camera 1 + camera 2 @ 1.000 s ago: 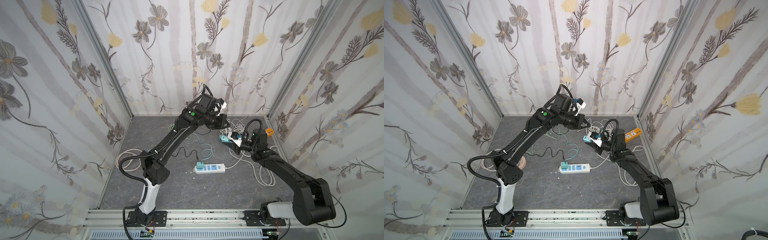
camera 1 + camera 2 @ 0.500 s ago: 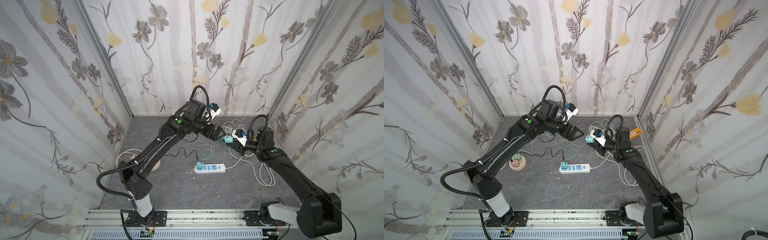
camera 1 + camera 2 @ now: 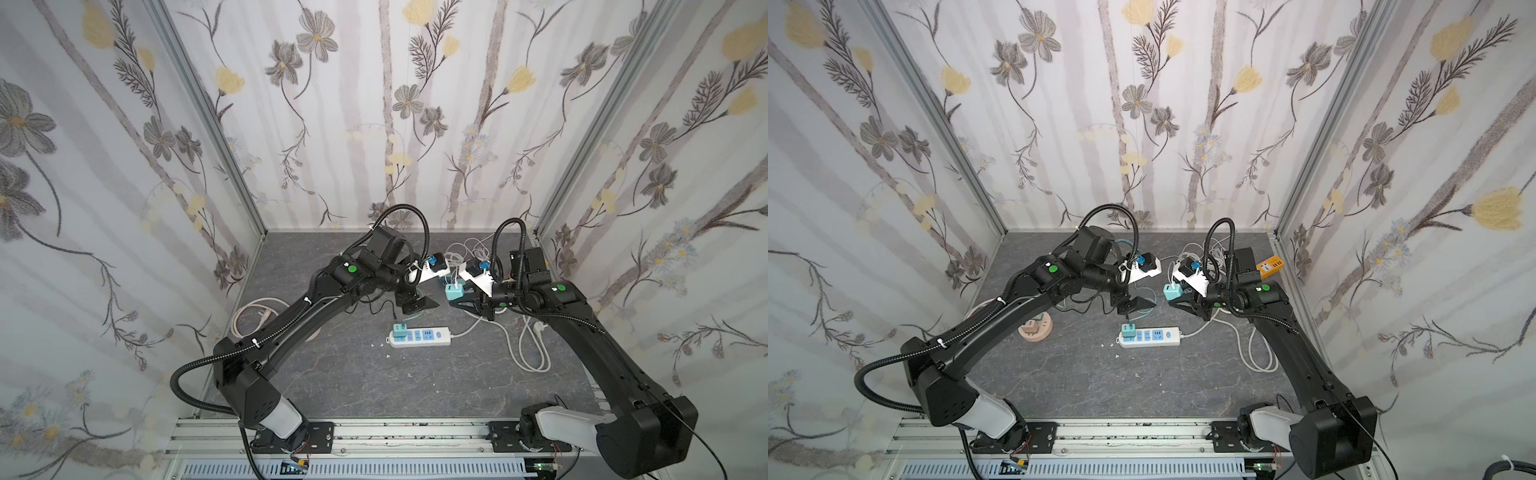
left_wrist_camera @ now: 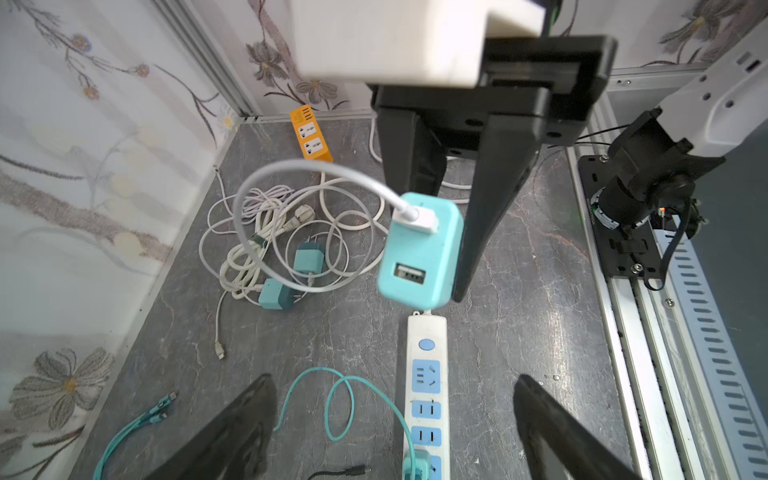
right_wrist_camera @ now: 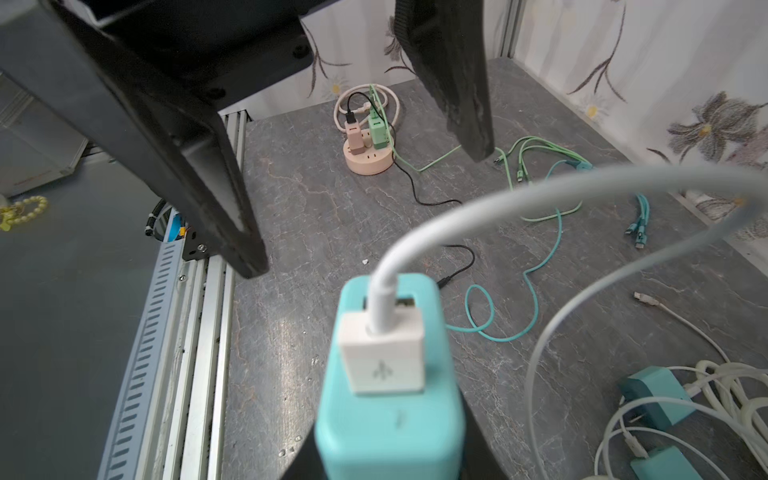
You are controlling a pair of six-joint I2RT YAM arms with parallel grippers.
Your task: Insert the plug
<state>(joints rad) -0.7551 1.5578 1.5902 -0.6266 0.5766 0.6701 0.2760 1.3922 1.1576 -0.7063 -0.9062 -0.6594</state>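
**Teal plug and both arms, seen from above and from the wrists.** The teal plug point(image 3: 454, 291) hangs in the air above the counter point(image 3: 374, 382), pinched at its sides by the right pincer point(image 3: 455, 301). You cannot see its prongs. A white USB cable point(image 4: 291, 170) is seated in its face and arcs away toward the back.

Below and in front of it, clear of it, the white power strip point(image 3: 419, 336) lies flat on the counter. A small teal adapter point(image 3: 400, 330) already sits in the strip's end socket, on the left in both top views.

Your right arm point(image 3: 602, 345) rises from the front rail point(image 3: 395, 432) and slopes back and inward. Its wrist is turned so that the pincer points toward the middle of the counter, tipped slightly down.

Your left arm point(image 3: 291, 328) climbs from the same rail on a long diagonal toward the middle. Its wrist is bent so that the left pincer point(image 4: 395, 376) faces the right one, tips near each other but apart. The left pincer is spread wide and holds nothing. In the left wrist view the strip runs between its fingers.

An orange socket block point(image 3: 1271, 266) lies by the right wall. A round beige socket hub point(image 3: 1036, 328) sits on the counter under the left arm.
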